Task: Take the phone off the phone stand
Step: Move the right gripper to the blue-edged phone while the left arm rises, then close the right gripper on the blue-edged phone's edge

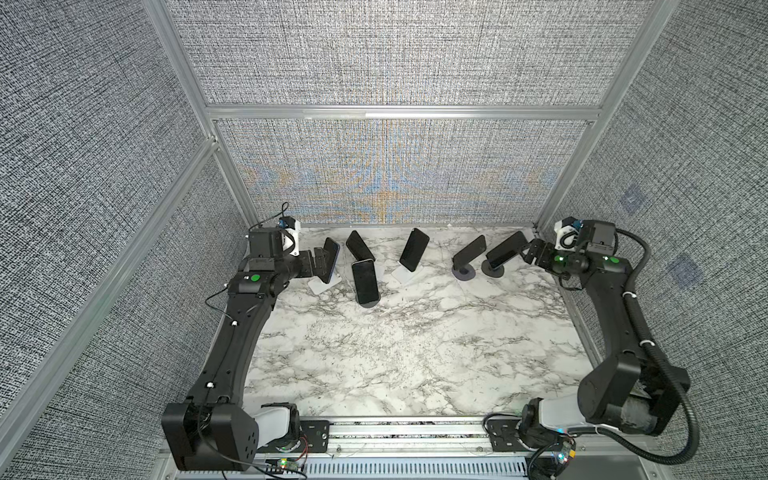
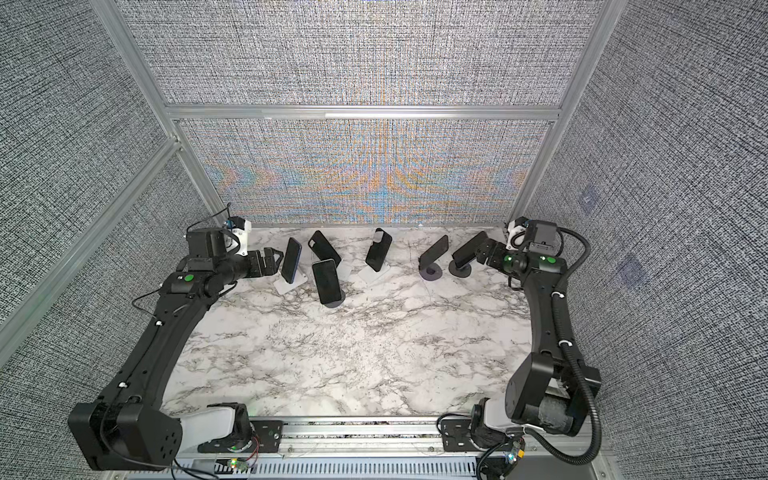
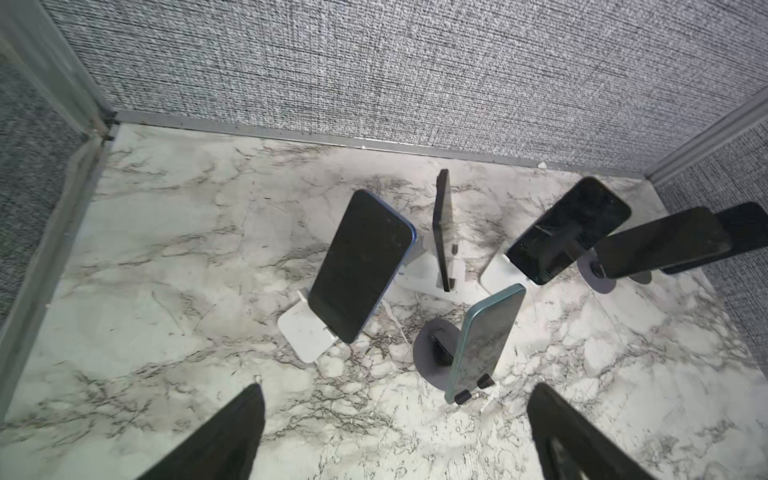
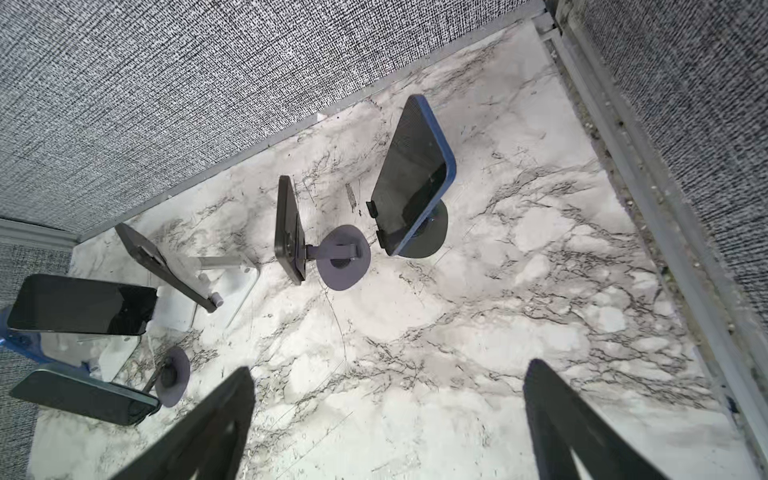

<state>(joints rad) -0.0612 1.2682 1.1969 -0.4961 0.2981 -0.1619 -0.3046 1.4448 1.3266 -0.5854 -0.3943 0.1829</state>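
Blue-edged black-screen phone [image 3: 361, 266]: leans on white flat-base plastic stand [image 3: 305, 332], just ahead of left hand [image 3: 395, 395]; hand wide open, empty. Close on long edges, lift clear of front tabs. Teal-edged phone [image 3: 484, 340] on grey round stand [image 3: 424, 365] close beside approach: avoid. Right hand [image 4: 390, 370] likewise open, empty.

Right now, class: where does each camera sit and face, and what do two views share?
Both top views: overhead, looking down on white marble table; both arms, left gripper, right gripper visible.
Left wrist: faces blue-edged phone on white stand; own fingertips show.
Right wrist: faces blue-edged phone on grey disc stand; own fingertips show.
Shared by wrist views: teal phone.
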